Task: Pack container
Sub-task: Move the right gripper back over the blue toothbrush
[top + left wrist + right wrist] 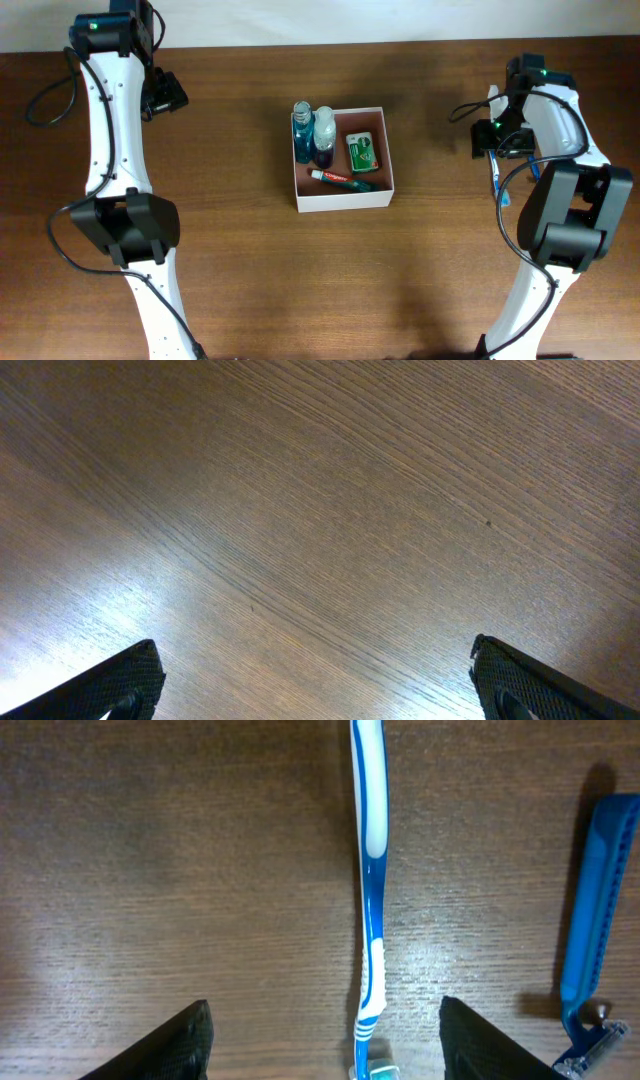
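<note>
Our right gripper [325, 1010] stands spread around the blue-and-white plastic toothbrush [370, 870], our left gripper [315, 650] spread too; closing off-centre, we may knock the brush into the blue plastic razor [595, 890]

readable text: none | toothpaste tube [338, 178] in container [345, 199]: red label, white lettering too small to read | green packet [362, 153]: print illegible | two bottles [302, 140]: labels illegible | toothbrush [371, 870], razor [592, 910]: any markings illegible

Dark brown wood-grain worktop [330, 510], white container [345, 198] with reddish-brown inside, blue-and-white toothbrush [373, 890], blue razor [598, 890], green packet [362, 152]
</note>
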{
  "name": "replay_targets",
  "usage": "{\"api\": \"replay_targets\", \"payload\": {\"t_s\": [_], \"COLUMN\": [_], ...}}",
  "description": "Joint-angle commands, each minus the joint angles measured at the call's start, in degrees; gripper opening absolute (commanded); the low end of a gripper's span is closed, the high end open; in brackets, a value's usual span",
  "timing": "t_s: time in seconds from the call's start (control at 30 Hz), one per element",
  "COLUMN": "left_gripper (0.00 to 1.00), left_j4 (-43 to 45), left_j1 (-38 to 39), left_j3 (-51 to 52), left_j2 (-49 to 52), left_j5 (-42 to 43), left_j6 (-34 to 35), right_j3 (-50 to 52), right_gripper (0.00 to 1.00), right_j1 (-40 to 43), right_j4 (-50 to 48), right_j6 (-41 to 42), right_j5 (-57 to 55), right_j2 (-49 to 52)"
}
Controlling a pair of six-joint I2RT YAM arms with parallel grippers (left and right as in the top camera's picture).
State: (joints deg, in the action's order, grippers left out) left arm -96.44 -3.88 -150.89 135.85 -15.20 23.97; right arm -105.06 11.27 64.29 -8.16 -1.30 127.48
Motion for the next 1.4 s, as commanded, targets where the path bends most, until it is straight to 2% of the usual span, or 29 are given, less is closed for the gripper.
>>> {"api": "replay_targets", "payload": {"t_s": [0.0,0.23,0.3,0.43,0.83,0.93,0.97,1.03,1.1,1.2,1.37], "left_gripper": [0.99,0.99,0.99,0.99,0.99,0.99,0.99,1.0,0.99,0.99,0.99], "left_j4": [-0.04,-0.04,-0.04,-0.04,-0.04,-0.04,-0.04,-0.04,-0.04,-0.04,-0.04], "left_j1": [-0.15,-0.15,-0.15,-0.15,-0.15,-0.15,-0.15,-0.15,-0.15,-0.15,-0.15], "left_j3": [0.11,0.11,0.11,0.11,0.11,0.11,0.11,0.11,0.11,0.11,0.11], "left_j2": [-1.73,-1.73,-1.73,-1.73,-1.73,-1.73,-1.73,-1.73,-1.73,-1.73,-1.73], "left_j5": [-0.02,0.0,0.0,0.0,0.0,-0.02,-0.02,-0.02,0.0,0.0,0.0], "left_j6": [-0.48,-0.48,-0.48,-0.48,-0.48,-0.48,-0.48,-0.48,-0.48,-0.48,-0.48], "right_j3": [0.39,0.39,0.39,0.39,3.8,3.8,3.8,3.8,3.74,3.26,-1.16], "right_gripper": [0.67,0.66,0.61,0.6,0.58,0.54,0.52,0.42,0.25,0.05,0.04], "right_j1": [0.48,0.48,0.5,0.48,0.48,0.48,0.48,0.48,0.37,0.37,0.37], "right_j4": [-0.7,-1.27,-1.55,-1.92,-4.81,-4.79,-4.72,-4.35,-3.98,-2.95,0.94], "right_j6": [-0.85,-0.85,-0.83,-0.81,-0.57,-0.57,-0.55,-0.37,-0.28,1.64,1.77], "right_j5": [-0.83,-0.48,-0.48,-0.46,-0.48,-0.48,-0.46,-0.46,-0.44,-0.42,6.84], "right_j2": [2.4,5.03,5.07,5.11,5.11,5.11,5.11,5.11,5.09,5.09,4.98]}}
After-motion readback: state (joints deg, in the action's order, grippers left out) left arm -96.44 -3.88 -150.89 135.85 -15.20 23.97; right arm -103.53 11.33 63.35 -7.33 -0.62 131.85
